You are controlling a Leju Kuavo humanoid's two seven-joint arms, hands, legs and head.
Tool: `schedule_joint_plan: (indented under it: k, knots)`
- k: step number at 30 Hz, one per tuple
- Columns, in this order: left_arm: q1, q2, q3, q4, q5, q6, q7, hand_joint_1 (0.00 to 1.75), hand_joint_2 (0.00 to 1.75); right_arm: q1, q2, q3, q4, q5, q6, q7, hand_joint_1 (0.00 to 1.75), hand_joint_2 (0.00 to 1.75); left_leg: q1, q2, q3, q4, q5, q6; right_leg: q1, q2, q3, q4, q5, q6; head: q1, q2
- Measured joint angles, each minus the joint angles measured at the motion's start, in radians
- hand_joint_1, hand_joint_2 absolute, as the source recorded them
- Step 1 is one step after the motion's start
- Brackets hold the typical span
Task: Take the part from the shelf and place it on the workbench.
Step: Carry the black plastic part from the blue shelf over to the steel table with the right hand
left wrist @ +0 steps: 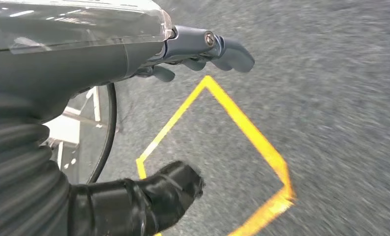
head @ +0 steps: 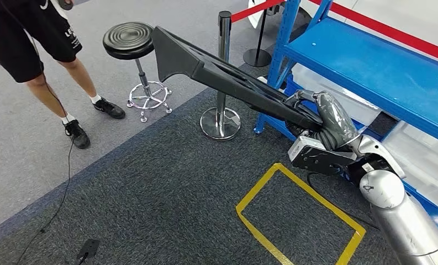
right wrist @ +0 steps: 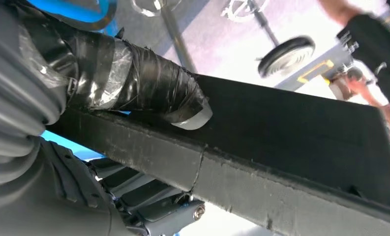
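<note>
The part (head: 205, 63) is a long black moulded piece with a wide flared end. My right hand (head: 321, 124) grips its narrow end in front of the blue shelf (head: 371, 66) and holds it in the air, flared end pointing toward the stool. In the right wrist view my taped thumb (right wrist: 148, 88) presses on the black part (right wrist: 291, 147), and my fingers curl under it. My left hand (left wrist: 134, 54) hangs over the carpet with thumb and fingers apart and nothing in it.
A person (head: 34, 44) stands at the far left on the lighter floor. A black stool (head: 129, 40) and a chrome stanchion (head: 222, 66) with red rope stand beyond the part. A yellow tape square (head: 299, 215) marks the dark carpet. Clear bins (head: 426, 160) sit on the lower shelf.
</note>
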Motion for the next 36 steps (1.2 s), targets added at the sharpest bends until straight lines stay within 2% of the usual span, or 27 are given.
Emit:
schedule_joint_plan:
  k: [1,3,4,5,6,7,8,10,11,13,14,15,16,18,20,21,22,23,25,26,27,29,30,32,34,35,36]
  knots:
    - [0.001,0.001,0.0,0.0,0.001,0.0,0.001,0.0,1.75,0.001,0.002,0.002,0.003,0.0,0.0,0.0,1.75,1.75,0.0,-0.009,-0.008,-0.004,0.011,0.013,-0.003,0.03,-0.008,0.02,-0.026,0.004,0.0,0.0]
    - [0.0,0.001,0.0,0.0,0.002,0.0,0.004,0.0,1.75,0.001,0.002,0.003,0.01,-0.001,0.0,0.0,1.75,1.75,-0.001,-0.029,-0.029,-0.006,0.032,0.031,-0.004,0.1,-0.037,0.118,-0.116,0.003,0.002,0.0]
    - [-0.001,0.001,0.0,0.0,0.002,0.0,0.006,0.0,1.75,0.001,0.002,0.003,0.014,-0.002,0.0,0.001,1.75,1.75,-0.003,-0.041,-0.041,-0.005,0.042,0.035,-0.002,0.116,-0.053,0.184,-0.158,0.0,0.003,0.0]
    - [-0.001,0.001,0.0,0.0,0.002,0.0,0.009,0.0,1.75,0.001,0.001,0.004,0.019,-0.002,0.0,0.001,1.75,1.75,-0.006,-0.055,-0.054,-0.002,0.051,0.036,0.001,0.123,-0.063,0.238,-0.184,-0.002,0.003,0.0]
    - [-0.001,0.001,0.0,0.0,0.002,0.0,0.011,0.0,1.75,0.002,0.001,0.004,0.023,-0.003,0.0,0.001,1.75,1.75,-0.008,-0.069,-0.067,0.001,0.059,0.036,0.002,0.125,-0.059,0.262,-0.19,-0.004,0.003,0.0]
    - [-0.001,0.001,0.0,0.0,0.003,0.001,0.014,0.0,1.75,0.002,0.001,0.004,0.027,-0.003,0.0,0.001,1.75,1.75,-0.009,-0.083,-0.08,0.005,0.067,0.035,0.002,0.126,-0.037,0.249,-0.177,-0.007,0.003,0.0]
    - [0.0,0.001,0.0,0.0,0.004,0.001,0.016,0.0,1.75,0.001,0.001,0.004,0.03,-0.003,0.0,0.002,1.75,1.75,-0.009,-0.096,-0.092,0.009,0.074,0.033,0.002,0.13,0.001,0.201,-0.152,-0.009,0.003,0.0]
    - [0.0,0.001,0.0,0.0,0.006,0.001,0.016,0.0,1.75,0.0,0.001,0.004,0.033,-0.003,0.0,0.002,1.75,1.75,-0.008,-0.121,-0.114,0.017,0.087,0.026,-0.001,0.161,0.081,0.073,-0.122,-0.013,0.002,0.0]
    - [0.0,0.001,0.0,0.0,0.008,0.002,0.015,0.0,1.75,0.0,0.001,0.004,0.034,-0.004,0.0,0.002,1.75,1.75,-0.009,-0.132,-0.122,0.019,0.094,0.021,-0.002,0.176,0.104,0.032,-0.117,-0.014,0.003,0.0]
    - [0.002,0.001,0.001,0.0,0.01,0.001,0.009,0.0,1.75,0.0,0.001,0.004,0.036,-0.005,0.0,0.003,1.75,1.75,-0.01,-0.154,-0.133,0.017,0.112,0.009,0.002,0.183,0.111,0.011,-0.115,-0.015,0.003,0.0]
    - [0.004,0.002,0.001,0.0,0.011,0.001,0.005,0.0,1.75,-0.001,0.002,0.004,0.036,-0.006,0.0,0.003,1.75,1.75,-0.009,-0.161,-0.137,0.014,0.119,0.004,0.001,0.173,0.107,0.01,-0.109,-0.02,0.004,0.0]
    - [0.007,0.002,0.001,0.0,0.012,0.0,0.002,0.0,1.75,-0.002,0.002,0.004,0.037,-0.009,0.002,0.004,1.75,1.75,-0.01,-0.153,-0.142,0.017,0.117,-0.002,0.0,0.161,0.104,0.008,-0.103,-0.025,0.003,0.0]
    - [0.007,0.003,0.001,0.0,0.012,-0.001,0.0,0.0,1.75,-0.003,0.003,0.005,0.037,-0.012,0.006,0.005,1.75,1.75,-0.011,-0.134,-0.151,0.033,0.101,-0.008,-0.001,0.148,0.1,0.005,-0.095,-0.033,0.001,0.0]
    - [0.007,0.004,0.001,0.0,0.013,-0.001,-0.003,0.0,1.75,-0.007,0.004,0.006,0.039,-0.019,0.013,0.006,1.75,1.75,-0.012,-0.082,-0.183,0.125,0.027,-0.017,0.002,0.123,0.091,0.003,-0.083,-0.045,-0.004,0.0]
    - [0.005,0.004,0.002,0.0,0.014,-0.002,-0.006,0.0,1.75,-0.009,0.004,0.007,0.041,-0.021,0.017,0.008,1.75,1.75,-0.008,-0.06,-0.219,0.253,-0.041,-0.024,0.007,0.098,0.079,0.005,-0.075,-0.05,-0.005,0.0]
    - [0.005,0.004,0.002,0.0,0.014,-0.003,-0.006,0.0,1.75,-0.01,0.004,0.009,0.042,-0.022,0.018,0.01,1.75,1.75,-0.007,-0.057,-0.222,0.288,-0.052,-0.025,0.01,0.085,0.073,0.007,-0.072,-0.05,-0.006,0.0]
    - [0.005,0.004,0.003,0.0,0.015,-0.004,-0.005,0.0,1.75,-0.011,0.004,0.01,0.043,-0.022,0.019,0.012,1.75,1.75,-0.007,-0.056,-0.206,0.286,-0.047,-0.024,0.011,0.071,0.067,0.009,-0.071,-0.05,-0.006,0.0]
    - [0.004,0.005,0.004,0.0,0.015,-0.005,-0.004,0.0,1.75,-0.012,0.004,0.012,0.044,-0.021,0.02,0.015,1.75,1.75,-0.008,-0.052,-0.17,0.246,-0.029,-0.02,0.014,0.058,0.063,0.011,-0.069,-0.05,-0.006,0.0]
    - [0.003,0.007,0.006,0.0,0.016,-0.006,-0.002,0.0,1.75,-0.017,0.004,0.013,0.045,-0.021,0.02,0.018,1.75,1.75,-0.018,-0.019,-0.075,0.113,-0.002,-0.003,0.019,0.034,0.061,0.013,-0.068,-0.047,-0.005,0.0]
    - [0.003,0.008,0.007,0.0,0.016,-0.006,-0.002,0.0,1.75,-0.021,0.004,0.013,0.045,-0.021,0.02,0.018,1.75,1.75,-0.026,-0.001,-0.044,0.064,0.005,0.007,0.02,0.023,0.062,0.011,-0.066,-0.044,-0.005,0.0]
    - [0.002,0.009,0.007,0.0,0.016,-0.007,-0.002,0.0,1.75,-0.024,0.004,0.013,0.046,-0.021,0.02,0.018,1.75,1.75,-0.034,0.012,-0.029,0.035,0.007,0.017,0.021,0.012,0.063,0.008,-0.064,-0.04,-0.006,0.0]
    - [0.002,0.011,0.007,0.0,0.016,-0.007,-0.002,0.0,1.75,-0.027,0.004,0.015,0.047,-0.021,0.02,0.018,1.75,1.75,-0.041,0.003,-0.029,0.017,0.016,0.033,0.022,-0.01,0.067,0.0,-0.057,-0.03,-0.007,0.0]
    - [0.003,0.012,0.007,0.0,0.016,-0.007,-0.002,0.0,1.75,-0.028,0.004,0.016,0.048,-0.021,0.021,0.018,1.75,1.75,-0.038,-0.007,-0.027,0.004,0.022,0.039,0.021,-0.006,0.068,0.0,-0.059,-0.025,-0.007,0.0]
    - [0.003,0.012,0.008,0.0,0.016,-0.008,-0.002,0.0,1.75,-0.029,0.004,0.018,0.049,-0.021,0.02,0.018,1.75,1.75,-0.03,-0.028,-0.025,-0.018,0.04,0.052,0.018,0.047,0.052,0.038,-0.091,-0.017,-0.006,0.0]
    - [0.001,0.011,0.008,0.0,0.016,-0.008,-0.001,0.0,1.75,-0.029,0.002,0.018,0.051,-0.021,0.02,0.019,1.75,1.75,-0.026,-0.05,-0.032,-0.024,0.052,0.059,0.014,0.109,0.001,0.153,-0.157,-0.012,-0.004,0.0]
    - [0.0,0.01,0.008,0.0,0.016,-0.008,-0.002,0.0,1.75,-0.028,0.002,0.019,0.053,-0.021,0.021,0.019,1.75,1.75,-0.026,-0.062,-0.038,-0.021,0.055,0.06,0.013,0.12,-0.026,0.216,-0.184,-0.01,-0.004,0.0]
    - [0.0,0.01,0.008,0.0,0.016,-0.008,-0.002,0.0,1.75,-0.026,0.001,0.019,0.055,-0.021,0.021,0.019,1.75,1.75,-0.026,-0.075,-0.043,-0.017,0.057,0.059,0.013,0.122,-0.043,0.256,-0.195,-0.008,-0.004,0.0]
